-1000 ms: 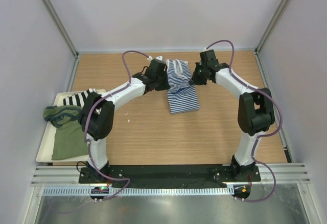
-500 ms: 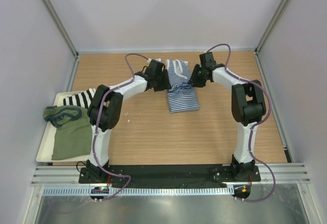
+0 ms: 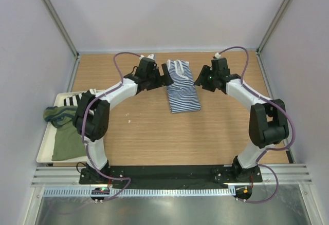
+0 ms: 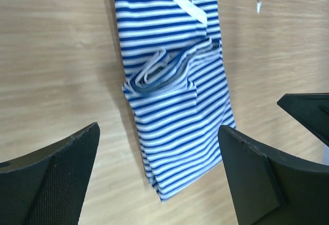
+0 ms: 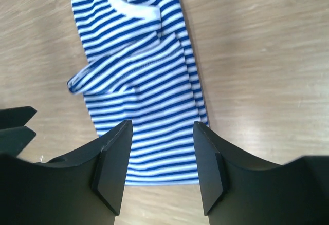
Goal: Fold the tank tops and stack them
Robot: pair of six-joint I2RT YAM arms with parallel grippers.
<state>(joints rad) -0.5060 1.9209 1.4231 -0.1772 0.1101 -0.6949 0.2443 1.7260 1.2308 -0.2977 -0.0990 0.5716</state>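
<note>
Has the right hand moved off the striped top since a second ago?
Yes. The right hand has backed off rightward from the striped tank top, toward the right edge of the table.

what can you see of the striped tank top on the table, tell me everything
The striped tank top is soft, thin cloth with narrow blue and white stripes and white trim at the neck. It is folded lengthwise into a narrow strip and lies flat on the wooden table, neck end away from the arms. A small fold loops up near its middle. The left gripper and right gripper hang open over it; neither holds it.
</note>
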